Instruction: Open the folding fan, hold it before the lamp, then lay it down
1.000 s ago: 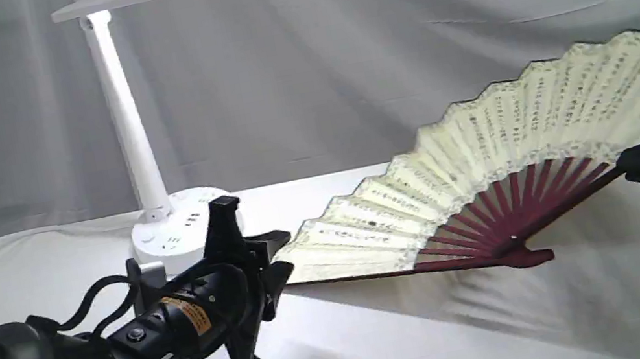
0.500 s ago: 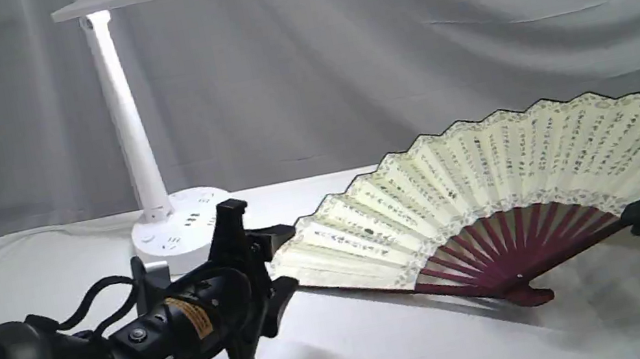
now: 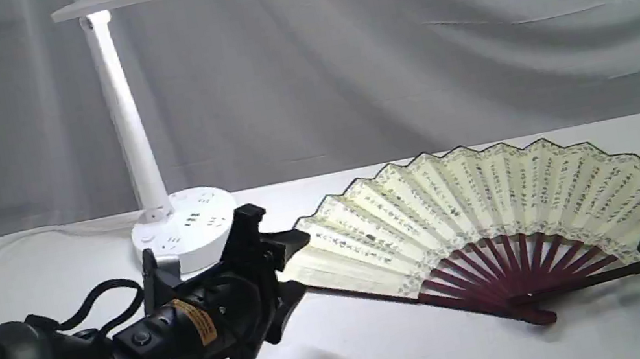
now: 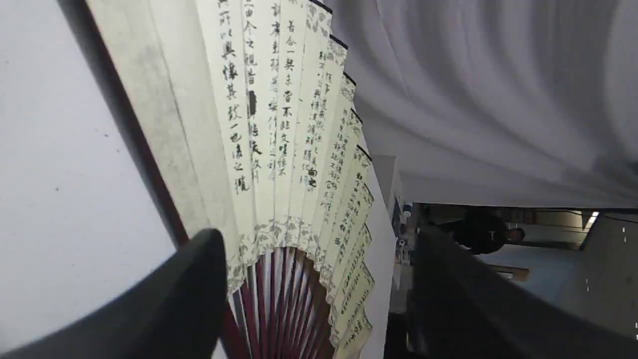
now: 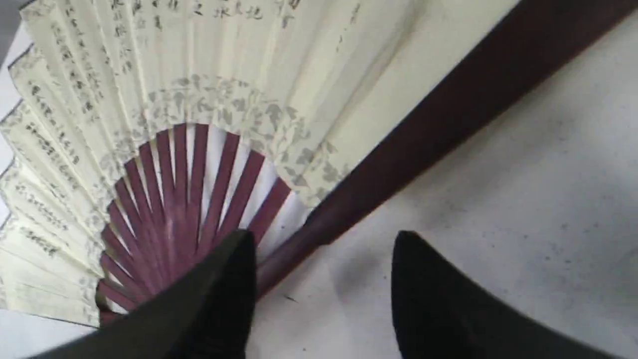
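Exterior view gave me the fan [image 3: 482, 203] spread wide and lying on the desk [image 3: 390, 351], filling the right half of the frame, with its pivot toward the lower edge and its paper arc toward the grey backdrop [image 3: 404, 59]. The lamp [image 3: 132, 140] stood at the upper left, its round base near the fan's left tip but apart from it. I read that placing as deliberate: clear of the stem, with the writing face up.

My left fingers [image 4: 194, 289] sat at the fan's left end, spread well apart. In the left wrist view the paper and one dark outer rib ran into the gap between them, but nothing was pinched. My right fingers [image 5: 219, 299] were at the opposite outer rib, also spread. In the right wrist view that rib passed close by one fingertip, and bare desk showed between the two.

With one arm at each outer rib, the fan could be kept stretched flat, not folding back on itself. I judged the laying-down as good as finished, with only the arms left to back away. A careless exit could catch a pleat and drag the fan.
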